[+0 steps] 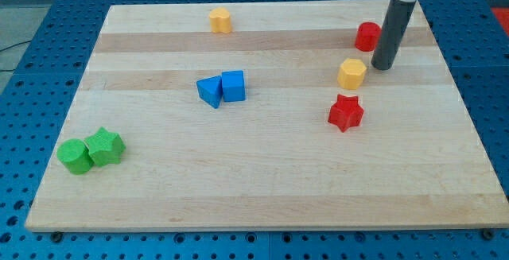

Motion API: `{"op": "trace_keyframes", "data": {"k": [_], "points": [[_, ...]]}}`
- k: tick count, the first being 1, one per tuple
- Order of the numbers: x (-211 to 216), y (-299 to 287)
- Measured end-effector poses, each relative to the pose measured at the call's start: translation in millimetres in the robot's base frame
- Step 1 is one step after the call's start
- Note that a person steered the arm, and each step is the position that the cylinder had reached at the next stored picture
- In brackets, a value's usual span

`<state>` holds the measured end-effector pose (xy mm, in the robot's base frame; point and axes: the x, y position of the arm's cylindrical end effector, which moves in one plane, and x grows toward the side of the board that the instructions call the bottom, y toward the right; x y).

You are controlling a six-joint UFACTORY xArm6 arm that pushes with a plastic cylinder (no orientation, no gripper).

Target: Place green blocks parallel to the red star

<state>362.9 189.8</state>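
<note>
No gripper here: my tip (pixel 382 67) rests just right of the yellow hexagonal block (pixel 351 74), below the red cylinder (pixel 367 36); the rod's top is cut off. On the wooden bench (pixel 262 172), two green blocks, a cylinder (pixel 75 157) and star (pixel 105 146), touch at lower left, well apart from the red star (pixel 345 113). Two touching blue blocks (pixel 222 88) sit mid-board, a second yellow block (pixel 221 20) near the top.

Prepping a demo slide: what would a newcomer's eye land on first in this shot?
Probably the dark rod at the view's top right, my tip resting between the red cylinder and the yellow block. Next, the red star just below them. Then the two green blocks touching at the board's lower left, far from the star, and the blue pair near the middle.
</note>
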Motion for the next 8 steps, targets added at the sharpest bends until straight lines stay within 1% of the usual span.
{"op": "trace_keyframes", "data": {"k": [2, 6, 8], "points": [[23, -14], [24, -60], [29, -99]]}}
